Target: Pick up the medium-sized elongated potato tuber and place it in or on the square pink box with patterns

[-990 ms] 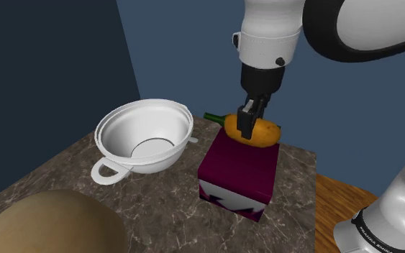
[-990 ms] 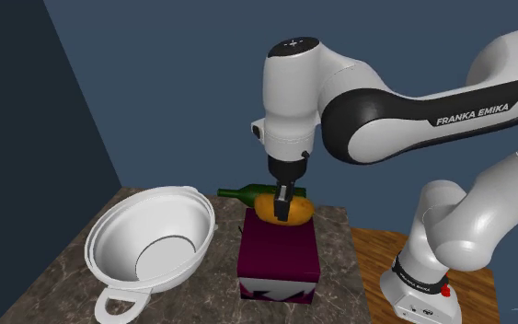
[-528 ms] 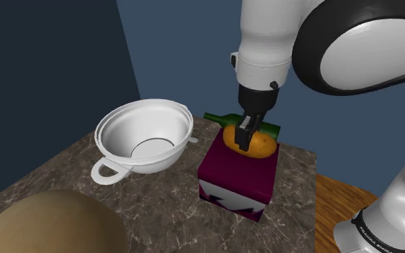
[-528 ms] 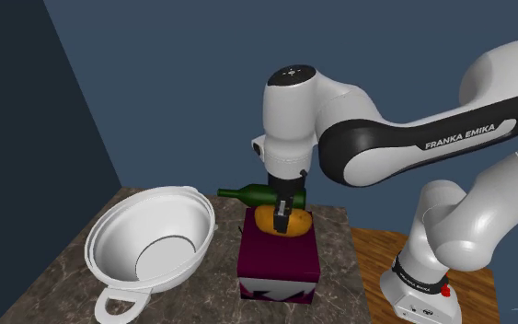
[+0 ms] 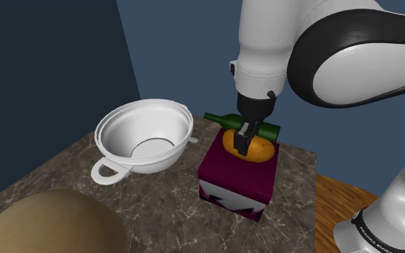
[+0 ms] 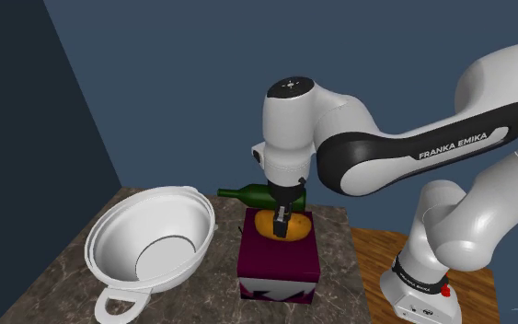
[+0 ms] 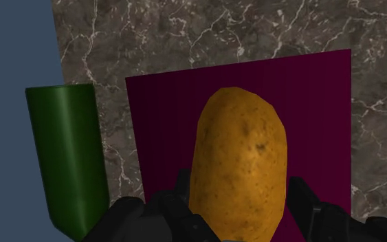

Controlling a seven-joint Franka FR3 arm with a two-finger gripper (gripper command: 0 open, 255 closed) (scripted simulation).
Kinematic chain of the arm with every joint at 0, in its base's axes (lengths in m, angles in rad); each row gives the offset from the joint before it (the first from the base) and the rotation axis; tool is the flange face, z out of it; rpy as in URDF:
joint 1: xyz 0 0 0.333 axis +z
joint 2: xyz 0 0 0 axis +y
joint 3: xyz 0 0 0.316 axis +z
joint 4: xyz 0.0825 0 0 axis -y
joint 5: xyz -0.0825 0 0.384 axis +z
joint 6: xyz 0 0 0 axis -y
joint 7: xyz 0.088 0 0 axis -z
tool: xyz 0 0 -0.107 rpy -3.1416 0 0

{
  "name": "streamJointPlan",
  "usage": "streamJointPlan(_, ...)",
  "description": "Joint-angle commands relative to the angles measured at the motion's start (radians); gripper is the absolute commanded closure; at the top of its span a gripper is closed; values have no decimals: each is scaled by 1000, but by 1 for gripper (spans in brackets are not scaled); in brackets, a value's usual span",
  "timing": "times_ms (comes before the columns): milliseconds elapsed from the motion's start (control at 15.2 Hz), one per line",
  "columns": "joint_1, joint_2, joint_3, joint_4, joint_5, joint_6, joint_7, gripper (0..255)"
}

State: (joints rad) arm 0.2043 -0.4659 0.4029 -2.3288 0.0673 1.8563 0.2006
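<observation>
Potato (image 5: 251,148), golden-brown and elongated, sits between the two black fingers of the gripper (image 5: 244,144), which are clamped against its sides. In the wrist view the potato (image 7: 236,161) runs lengthwise away from the gripper (image 7: 238,201), with one finger (image 7: 178,199) pressed on one flank and the other on the opposite flank. It lies directly over the flat top of the box (image 7: 161,124), well inside its edges. The box (image 5: 237,178) is a deep magenta cube with a white pattern on its lower front face, standing on the dark marble table (image 5: 157,208). From the shoulder view the potato appears to rest on or just above the lid; contact cannot be told for sure. In the second exterior view the gripper (image 6: 282,222) comes straight down from the white arm onto the potato (image 6: 268,224) at the top of the box (image 6: 278,260).

A green bottle (image 5: 265,131) lies on its side just behind the box, its neck pointing to the shoulder view's left. A white two-handled bowl (image 5: 114,129) stands on the table beside the box, apart from it, toward the shoulder view's left. A rounded tan object (image 5: 49,223) sits at the shoulder view's lower left corner.
</observation>
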Motion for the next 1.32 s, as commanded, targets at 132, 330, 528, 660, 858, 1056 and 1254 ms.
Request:
streamJointPlan(132, 0, 0, 0, 0, 0, 0, 0, 0)
streamJointPlan(330, 0, 0, 0, 0, 0, 0, 0, 0)
streamJointPlan(528, 0, -3, -2, 31, -1, -34, 0, 0)
streamJointPlan(660, -1, -4, -5, 98, -3, -101, 0, 0)
streamJointPlan(858, -2, -2, -6, 125, -4, -127, 1, 0)
streamJointPlan(1056, -2, -2, -6, 126, -4, -127, 1, 0)
streamJointPlan(1254, -2, -2, -6, 125, -4, -127, 1, 0)
